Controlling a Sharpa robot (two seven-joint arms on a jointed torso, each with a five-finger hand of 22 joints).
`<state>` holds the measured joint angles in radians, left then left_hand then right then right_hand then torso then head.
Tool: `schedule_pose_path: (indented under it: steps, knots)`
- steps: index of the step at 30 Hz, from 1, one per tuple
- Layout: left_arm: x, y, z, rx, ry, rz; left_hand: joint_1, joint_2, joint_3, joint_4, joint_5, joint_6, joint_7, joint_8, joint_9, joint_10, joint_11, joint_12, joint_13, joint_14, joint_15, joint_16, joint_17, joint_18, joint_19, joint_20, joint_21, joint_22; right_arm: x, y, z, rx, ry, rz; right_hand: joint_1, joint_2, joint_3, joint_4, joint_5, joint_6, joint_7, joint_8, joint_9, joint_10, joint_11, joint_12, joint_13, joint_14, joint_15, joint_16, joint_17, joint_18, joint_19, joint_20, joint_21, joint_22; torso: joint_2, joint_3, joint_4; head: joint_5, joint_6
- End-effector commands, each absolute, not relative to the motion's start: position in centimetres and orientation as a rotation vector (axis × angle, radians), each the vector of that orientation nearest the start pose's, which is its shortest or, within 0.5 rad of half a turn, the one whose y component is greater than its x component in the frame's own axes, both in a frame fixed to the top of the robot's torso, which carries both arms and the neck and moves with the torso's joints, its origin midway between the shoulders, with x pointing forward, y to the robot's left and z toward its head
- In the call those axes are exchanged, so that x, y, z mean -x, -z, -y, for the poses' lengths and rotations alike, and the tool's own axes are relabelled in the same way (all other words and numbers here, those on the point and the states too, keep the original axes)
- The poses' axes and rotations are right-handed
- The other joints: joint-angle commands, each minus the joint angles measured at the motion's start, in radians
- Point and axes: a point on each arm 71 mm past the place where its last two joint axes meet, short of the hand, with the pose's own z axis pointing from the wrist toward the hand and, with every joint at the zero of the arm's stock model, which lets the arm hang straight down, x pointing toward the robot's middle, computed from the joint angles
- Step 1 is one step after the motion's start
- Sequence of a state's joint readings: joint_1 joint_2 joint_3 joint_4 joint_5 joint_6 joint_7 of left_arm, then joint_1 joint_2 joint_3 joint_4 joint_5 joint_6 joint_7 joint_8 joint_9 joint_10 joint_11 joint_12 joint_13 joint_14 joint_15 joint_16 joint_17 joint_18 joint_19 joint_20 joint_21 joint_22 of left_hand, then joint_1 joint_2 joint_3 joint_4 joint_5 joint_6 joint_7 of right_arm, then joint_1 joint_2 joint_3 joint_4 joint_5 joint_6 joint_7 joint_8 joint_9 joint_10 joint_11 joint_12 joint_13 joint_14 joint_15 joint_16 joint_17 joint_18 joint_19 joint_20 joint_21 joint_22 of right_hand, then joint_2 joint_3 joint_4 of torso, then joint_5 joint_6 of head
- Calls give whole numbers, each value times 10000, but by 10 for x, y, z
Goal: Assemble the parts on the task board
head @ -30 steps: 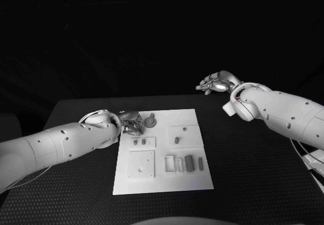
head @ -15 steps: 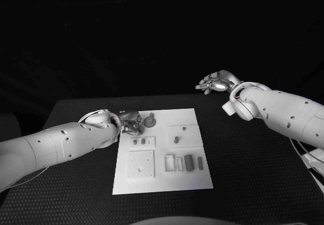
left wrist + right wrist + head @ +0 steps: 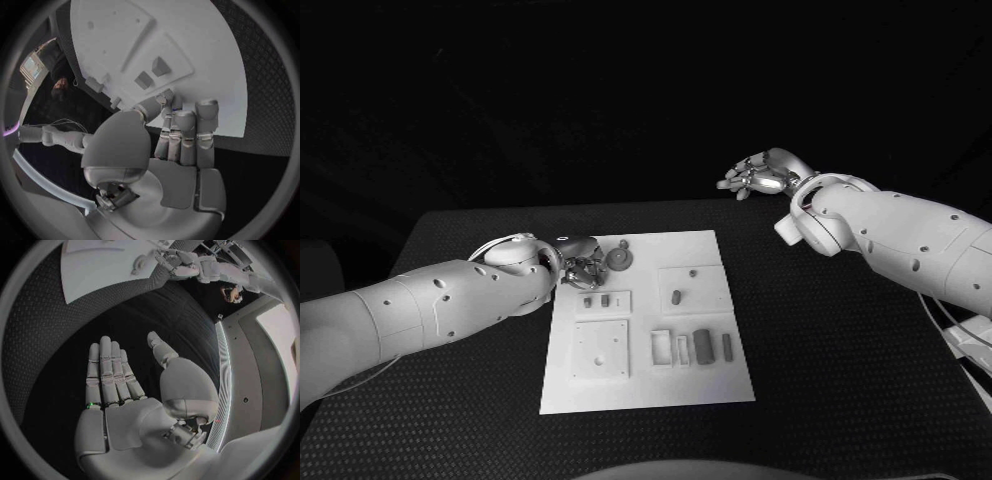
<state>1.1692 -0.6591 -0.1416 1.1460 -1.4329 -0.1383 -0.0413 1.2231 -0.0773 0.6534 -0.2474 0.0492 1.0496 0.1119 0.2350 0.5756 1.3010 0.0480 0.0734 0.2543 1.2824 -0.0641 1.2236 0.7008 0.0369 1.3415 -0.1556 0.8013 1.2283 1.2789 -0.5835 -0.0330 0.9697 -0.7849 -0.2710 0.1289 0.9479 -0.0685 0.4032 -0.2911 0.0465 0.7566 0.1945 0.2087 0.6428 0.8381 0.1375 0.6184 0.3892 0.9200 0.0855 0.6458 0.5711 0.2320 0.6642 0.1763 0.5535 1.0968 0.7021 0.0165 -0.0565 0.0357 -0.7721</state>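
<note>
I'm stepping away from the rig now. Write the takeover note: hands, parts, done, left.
Left hand: at the board's far left corner, fingers curled by a round part with a stem; whether it grips the part cannot be told.
Right hand: open, raised beyond the table's far right, holding nothing.
Parts: two small pieces in the plate near the left hand, two pegs in the plate to their right, several longer pieces in a row on the board's near right.
Done: cannot be judged; the square plate with holes looks unfilled.
Left: place the round part, then the rest.
</note>
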Motion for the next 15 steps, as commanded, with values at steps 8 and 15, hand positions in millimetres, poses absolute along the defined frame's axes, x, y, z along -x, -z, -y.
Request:
schedule_pose_path:
  steps: [8,15]
  knots:
    - [-519,277,-221,-2368,4454,-19812,41,71,53,-28,76,107,34,95,18,64,-2,9,36,-51,-13,-15,-15,1490,-42,-13,-52,11,-589,167,236,-4525,-8797,-16031,-10,123,-56,21,7,-58,219,57,-17,74,8,50,-26,16,36,-73,21,-103,-58,30,-58,17,1,-1,1,6,23]
    - [-519,276,-220,-2257,4602,-19659,17,45,49,-12,77,76,46,82,4,46,0,-7,36,-44,-11,-9,-18,1484,-36,-21,-54,10,-589,167,236,-4528,-8794,-16029,-10,123,-56,20,7,-58,219,57,-18,74,8,53,-32,16,36,-78,25,-102,-59,31,-60,18,-5,-2,-3,15,34]
